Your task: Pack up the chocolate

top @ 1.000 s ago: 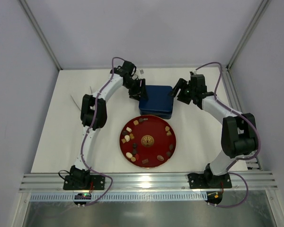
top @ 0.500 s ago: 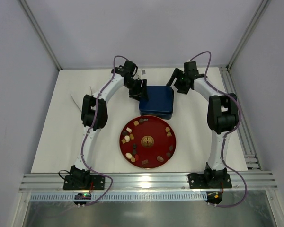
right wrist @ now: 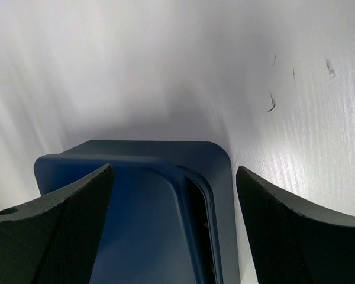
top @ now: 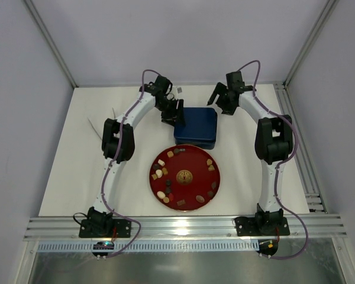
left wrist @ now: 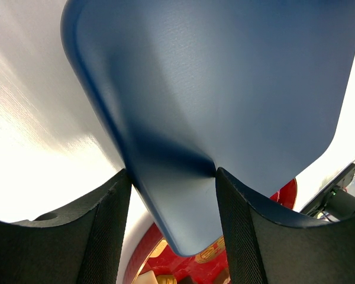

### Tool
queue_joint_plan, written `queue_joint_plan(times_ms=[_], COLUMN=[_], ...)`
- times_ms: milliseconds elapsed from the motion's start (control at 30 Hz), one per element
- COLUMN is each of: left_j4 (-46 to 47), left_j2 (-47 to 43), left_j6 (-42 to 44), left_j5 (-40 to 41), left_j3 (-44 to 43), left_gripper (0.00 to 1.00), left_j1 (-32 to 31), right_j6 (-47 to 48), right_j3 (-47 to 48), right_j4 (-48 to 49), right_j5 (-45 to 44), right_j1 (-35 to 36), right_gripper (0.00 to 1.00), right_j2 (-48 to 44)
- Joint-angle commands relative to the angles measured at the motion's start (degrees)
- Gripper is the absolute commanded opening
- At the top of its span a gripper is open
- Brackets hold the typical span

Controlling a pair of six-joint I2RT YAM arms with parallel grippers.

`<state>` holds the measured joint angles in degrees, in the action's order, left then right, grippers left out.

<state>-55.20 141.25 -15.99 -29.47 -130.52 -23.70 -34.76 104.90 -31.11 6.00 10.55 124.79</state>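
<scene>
Left gripper [left wrist: 171, 173] rests part open on the lid [left wrist: 225, 89] edge; right gripper [right wrist: 173, 170] gapes wide above the tin [right wrist: 225, 189] corner, white table [top: 71, 177] beyond.

Bare counter [top: 71, 177] lies open at frame left and right. The blue tin [top: 196, 127], left hand [top: 175, 115] and right hand [top: 220, 102] crowd upper centre; the red plate [top: 189, 161] fills the middle.

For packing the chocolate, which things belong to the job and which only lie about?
Job: small brown and cream chocolate pieces; round red plate; dark blue square tin; its dark blue lid under left claw.
Lying about: small white tag, far edge; white scrap, left side.
</scene>
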Motion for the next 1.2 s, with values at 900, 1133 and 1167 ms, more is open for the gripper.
queue_joint_plan(times_ms=[900,1133,1167], left_j4=[-1.8,-1.1,-0.8], left_j2=[1.2,0.4,0.5], left_j6=[2.3,2.7,2.7], left_j5=[6.9,7.2,7.4], left_j3=[2.1,2.7,2.8], left_gripper=[0.59,0.63,0.63], left_j1=[-1.3,-1.2,-1.2], right_j6=[-4.4,-4.4,-4.5], right_j3=[4.4,4.3,3.8], right_j4=[-5.4,-7.1,-7.0], right_j5=[-3.4,-4.4,-4.5], right_j1=[2.3,2.4,2.4], right_gripper=[0.76,0.79,0.79], right_j2=[3.8,4.0,3.9])
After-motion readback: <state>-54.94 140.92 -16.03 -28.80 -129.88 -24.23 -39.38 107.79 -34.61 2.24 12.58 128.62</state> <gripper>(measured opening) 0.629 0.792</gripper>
